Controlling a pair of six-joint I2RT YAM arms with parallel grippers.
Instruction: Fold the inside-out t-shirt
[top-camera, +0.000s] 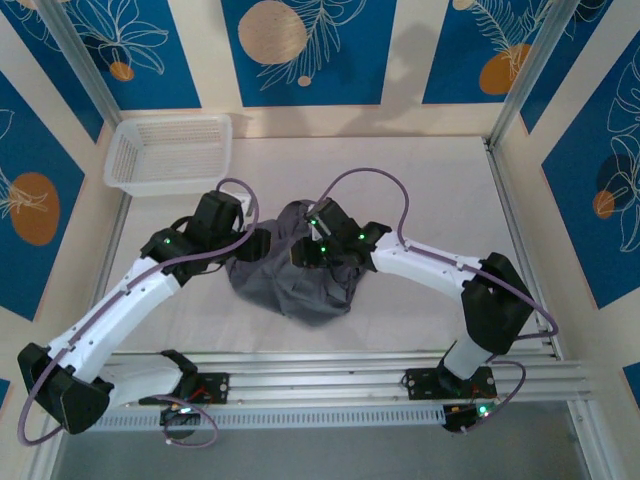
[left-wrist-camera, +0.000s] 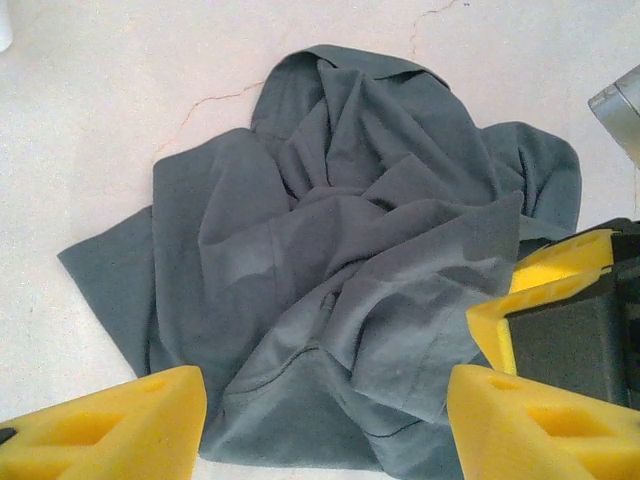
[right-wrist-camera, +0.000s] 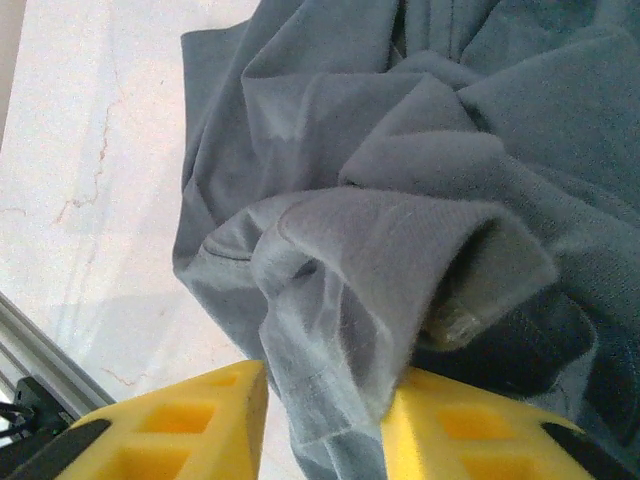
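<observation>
The inside-out t-shirt (top-camera: 290, 285) lies crumpled in a dark grey heap at the middle of the table, between the two arms. My left gripper (top-camera: 258, 245) is at the heap's left side. Its yellow fingers stand wide open in the left wrist view, with the t-shirt's (left-wrist-camera: 330, 260) hemmed edge lying well below the gap of the left gripper (left-wrist-camera: 325, 400). My right gripper (top-camera: 305, 252) is on top of the heap. A raised fold of the t-shirt (right-wrist-camera: 400, 150) is in the narrow gap of the right gripper (right-wrist-camera: 325, 400), by the right finger and clear of the left finger.
A white mesh basket (top-camera: 168, 152) stands at the back left of the table. An aluminium rail (top-camera: 400, 360) runs along the near edge by the arm bases. Upright frame posts stand at both back corners.
</observation>
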